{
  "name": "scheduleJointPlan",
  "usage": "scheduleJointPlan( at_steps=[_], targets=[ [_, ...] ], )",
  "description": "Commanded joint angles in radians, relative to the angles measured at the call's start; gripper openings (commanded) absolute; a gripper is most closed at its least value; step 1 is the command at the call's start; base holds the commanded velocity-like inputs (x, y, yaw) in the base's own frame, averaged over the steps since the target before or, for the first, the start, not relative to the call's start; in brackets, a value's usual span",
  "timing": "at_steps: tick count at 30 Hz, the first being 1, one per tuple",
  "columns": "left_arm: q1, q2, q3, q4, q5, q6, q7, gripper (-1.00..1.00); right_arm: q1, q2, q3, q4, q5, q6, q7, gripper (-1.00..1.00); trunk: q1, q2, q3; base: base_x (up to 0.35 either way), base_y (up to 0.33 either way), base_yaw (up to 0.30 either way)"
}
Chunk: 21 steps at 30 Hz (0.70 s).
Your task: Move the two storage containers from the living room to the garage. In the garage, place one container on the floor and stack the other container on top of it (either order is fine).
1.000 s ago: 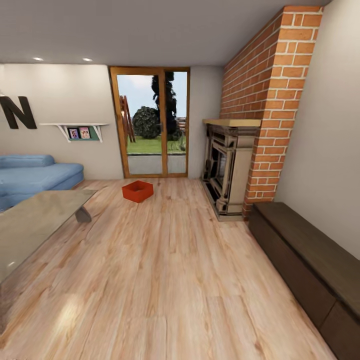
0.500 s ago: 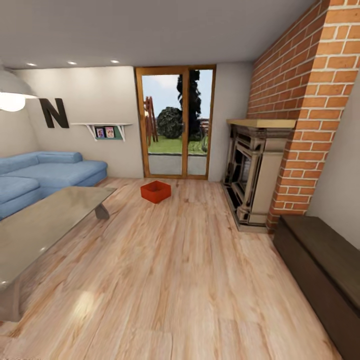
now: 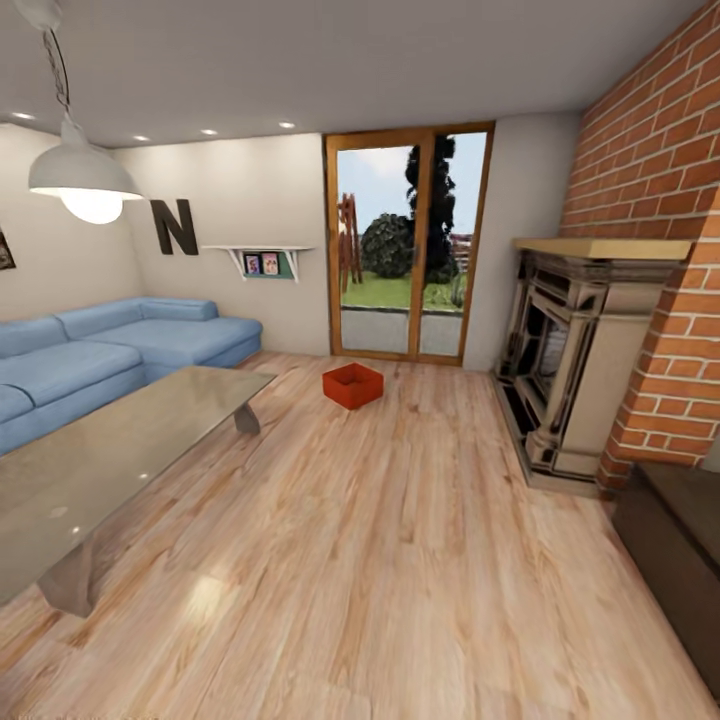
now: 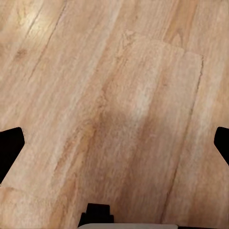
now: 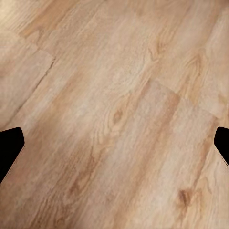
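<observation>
I am in the living room, with its light wood plank floor (image 3: 380,560). One orange-red open-topped storage container (image 3: 353,385) sits on the planks far ahead, in front of the glass patio door (image 3: 405,245). In the left wrist view my left gripper (image 4: 114,148) hangs open over bare planks, its dark fingertips (image 4: 9,148) wide apart. The right wrist view shows my right gripper (image 5: 114,148) likewise open above the floor, fingertips (image 5: 9,145) at the picture's edges. Nothing is held.
A glossy grey low table (image 3: 110,460) stands at the left, with the blue sectional sofa (image 3: 110,345) behind it and a pendant lamp (image 3: 85,180) above. At the right are a fireplace (image 3: 570,370), a brick chimney (image 3: 660,230) and a dark low cabinet (image 3: 680,530).
The head view has swung left: the container, door and fireplace have slid right in the picture, and more of the sofa, the table and the lamp have come into view.
</observation>
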Motion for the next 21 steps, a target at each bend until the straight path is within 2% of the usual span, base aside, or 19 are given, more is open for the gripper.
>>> scheduleJointPlan(
  at_steps=[1, 21],
  targets=[
    [0.0, 0.0, 0.0, -0.001, 0.01, 0.0, -0.006, 1.0, -0.001, -0.001, 0.002, 0.0, 0.003, -0.002, -0.001, 1.0, 0.0, 0.0, -0.001, 0.204, 0.0, 0.298],
    [0.0, 0.0, 0.0, -0.001, 0.01, 0.0, -0.006, 1.0, 0.0, 0.0, 0.002, 0.0, 0.002, -0.002, 0.0, 1.0, 0.0, 0.0, -0.001, 0.229, 0.0, 0.298]
  ],
)
